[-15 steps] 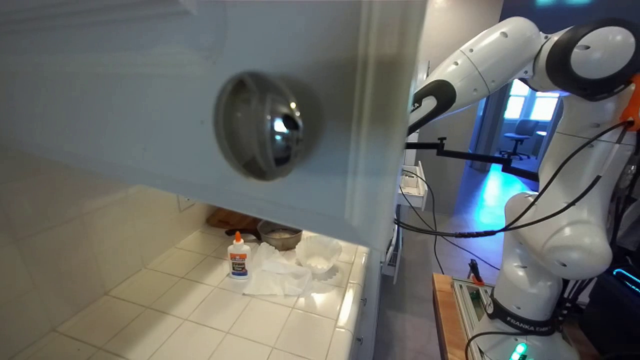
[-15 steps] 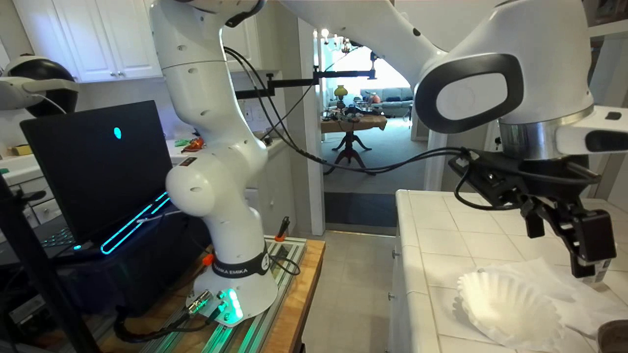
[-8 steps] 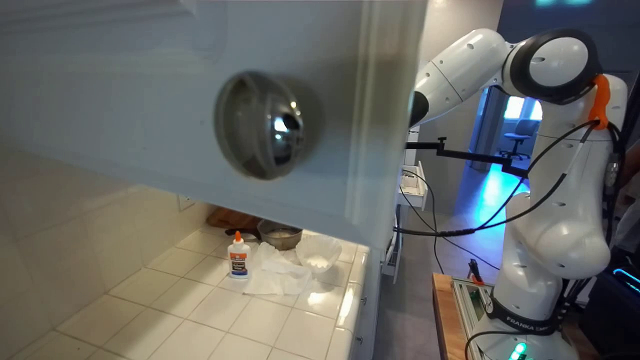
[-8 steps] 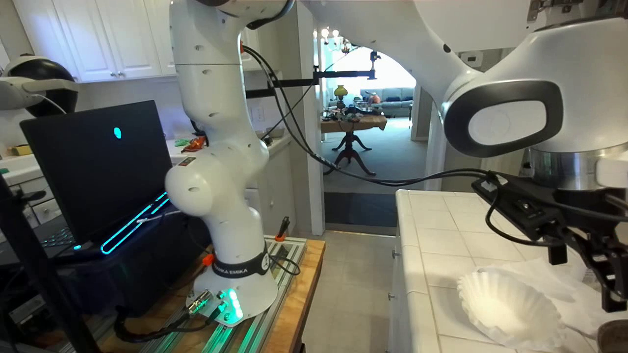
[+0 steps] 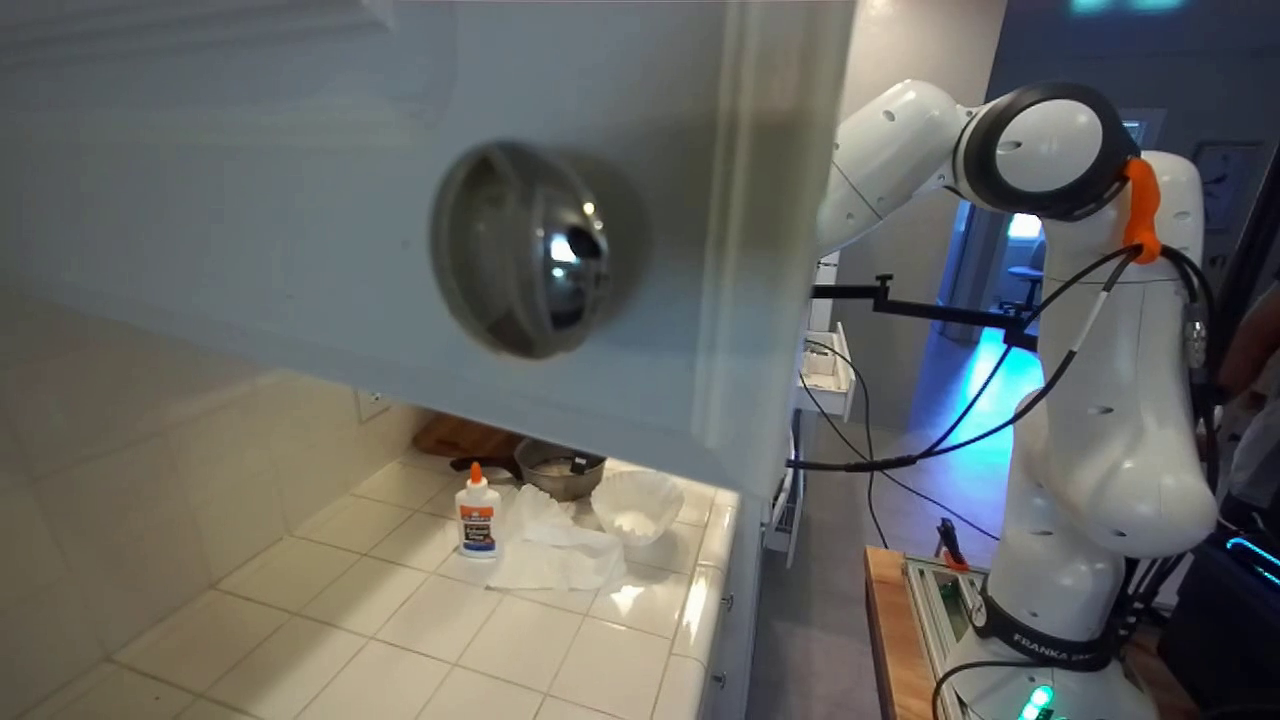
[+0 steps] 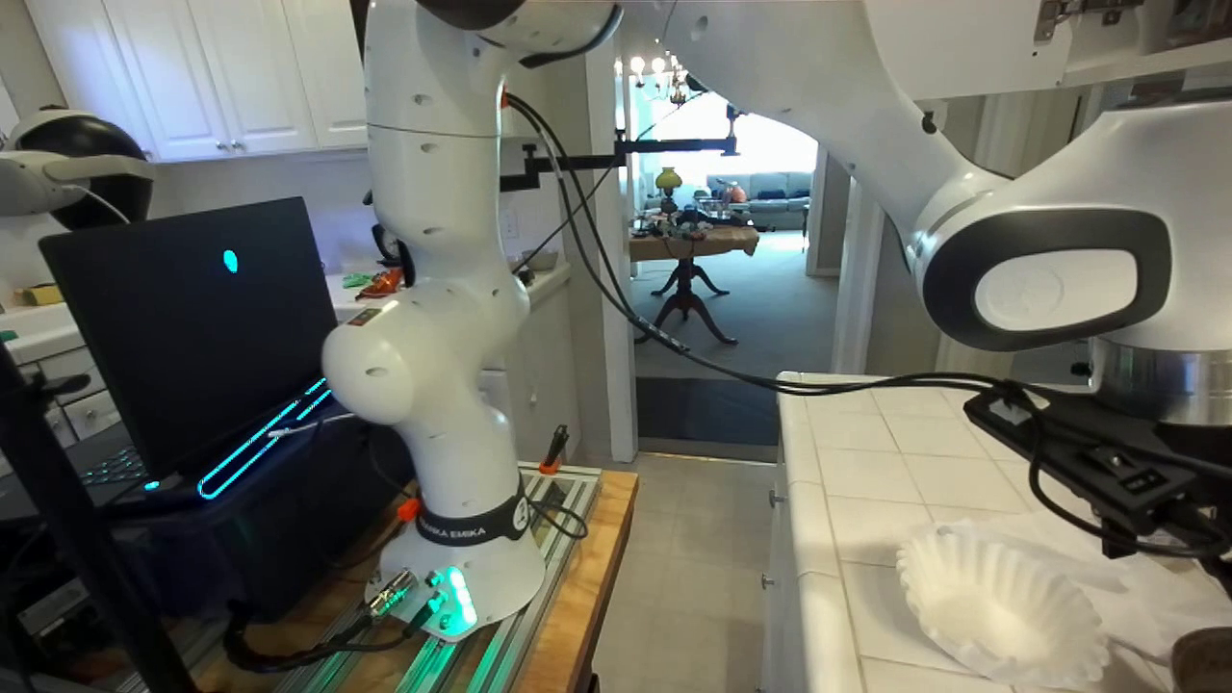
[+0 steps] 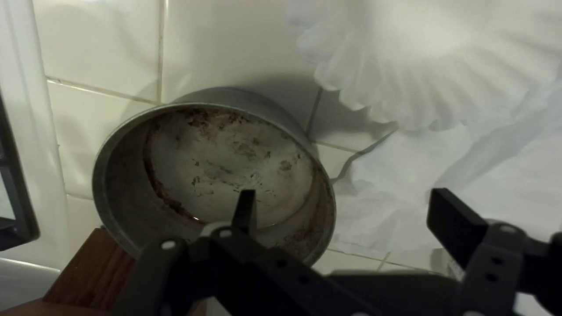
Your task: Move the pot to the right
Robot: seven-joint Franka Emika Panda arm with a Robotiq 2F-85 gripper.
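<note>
Your pot [image 7: 215, 162] sits mouth-up on the tiles [image 7: 101, 48], left of centre in the wrist view and cut by the lower right corner in an exterior view [image 6: 1203, 659]. Your gripper [image 7: 344, 206] is spread wide: one tip shows across the pot's mouth, the other against the paper [image 7: 395, 184] to the right. You can't make out whether the first dips inside. The filter [image 7: 421, 57] takes the upper right, the board [image 7: 94, 267] the lower left. In an exterior view the glue [image 5: 478, 515] stands upright, left of the pot.
</note>
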